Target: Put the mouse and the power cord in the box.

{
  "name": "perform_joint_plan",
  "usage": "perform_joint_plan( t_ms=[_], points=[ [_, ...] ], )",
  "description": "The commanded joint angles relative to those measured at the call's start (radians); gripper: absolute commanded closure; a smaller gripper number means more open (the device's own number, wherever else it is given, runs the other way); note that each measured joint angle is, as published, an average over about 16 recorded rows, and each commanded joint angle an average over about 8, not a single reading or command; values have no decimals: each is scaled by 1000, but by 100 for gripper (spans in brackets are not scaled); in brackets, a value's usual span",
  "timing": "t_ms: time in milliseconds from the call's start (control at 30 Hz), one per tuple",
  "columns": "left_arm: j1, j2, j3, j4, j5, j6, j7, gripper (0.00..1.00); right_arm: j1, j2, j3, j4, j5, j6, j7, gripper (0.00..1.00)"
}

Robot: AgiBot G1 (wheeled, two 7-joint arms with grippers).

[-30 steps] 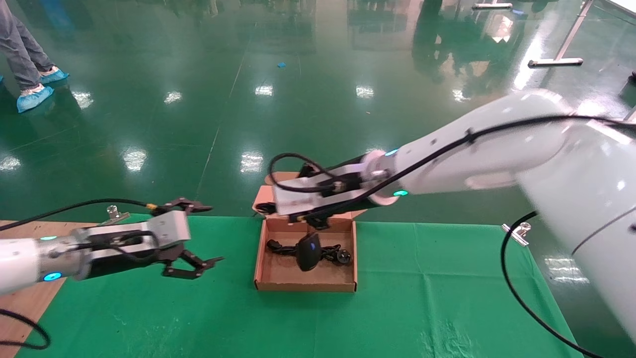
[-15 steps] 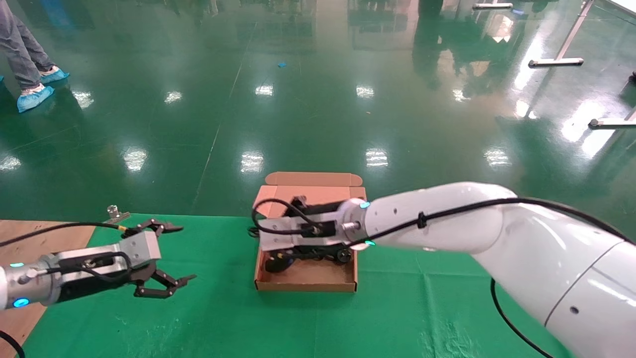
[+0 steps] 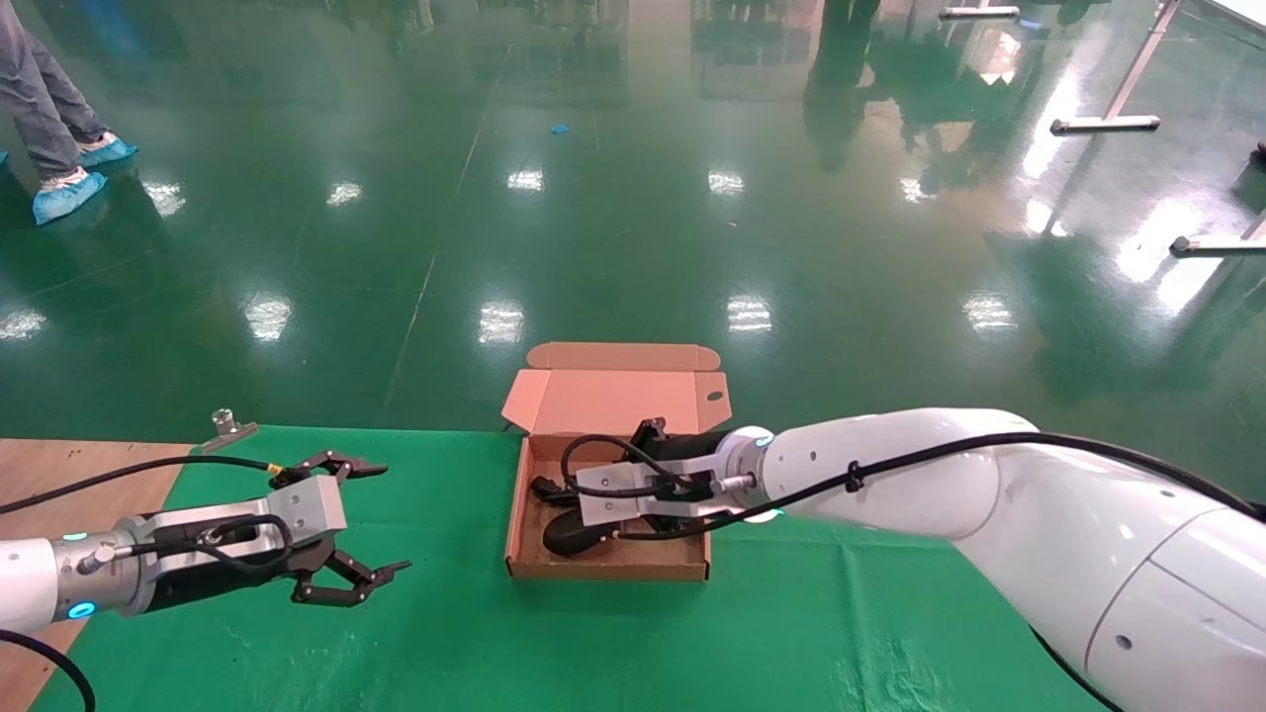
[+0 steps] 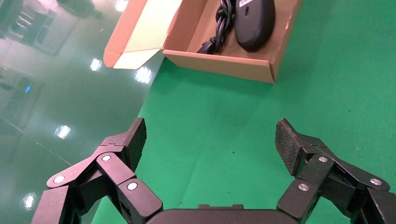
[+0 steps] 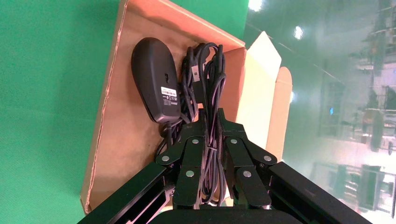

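A green cloth [image 3: 791, 633] covers the table, with bare wood [image 3: 59, 465] showing at its far left edge. The right arm [image 3: 940, 485] reaches in from the right, across the cloth, to the box [image 3: 608, 569], which sits open at the middle of the table's far side, its lid flap [image 3: 618, 396] tilted back toward the shiny green floor [image 3: 633, 198]. The left arm [image 3: 99, 574] hangs over the left part of the cloth, well apart from the box. The right gripper [image 5: 212, 121] is inside the box, its fingers [image 5: 233, 140] clenched on the mouse's cable [image 5: 205, 70], strands of which run between them. The left gripper [image 4: 210, 140] is released, its fingers [image 4: 133, 137] spread wide above bare cloth and grasping nothing. The mouse [image 5: 156, 79] lies inside the box, label side up, just beside the bundled cord along the box's near-left part. At the far left of the floor stand a person's feet in blue shoe covers [image 3: 69, 188].
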Motion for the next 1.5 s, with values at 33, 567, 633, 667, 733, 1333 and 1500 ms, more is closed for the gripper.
perform_joint_plan(
  t_ms=[33,567,633,667,733,1333,1500],
  points=[
    [-2,4,-1,14,-2,5,6,0,-3,0,-11,-1,1,10,-10,0],
    [-2,1,0,2,0,2,2,0,-2,0,-1,-1,-1,1,-3,0],
    [-2,1,0,1,0,2,2,0,-1,0,1,-1,-1,-1,-2,0],
    [-2,1,0,0,0,2,2,0,-2,1,3,0,0,-2,-2,0],
    [-2,0,0,-1,0,1,1,0,-4,5,8,2,2,-7,0,0],
    [95,-74,-155,-261,-44,100,-235,0,-151,195,291,163,182,-236,82,0],
    [129,-100,-209,-352,-60,134,-317,0,-200,259,385,216,242,-312,109,0]
  ],
)
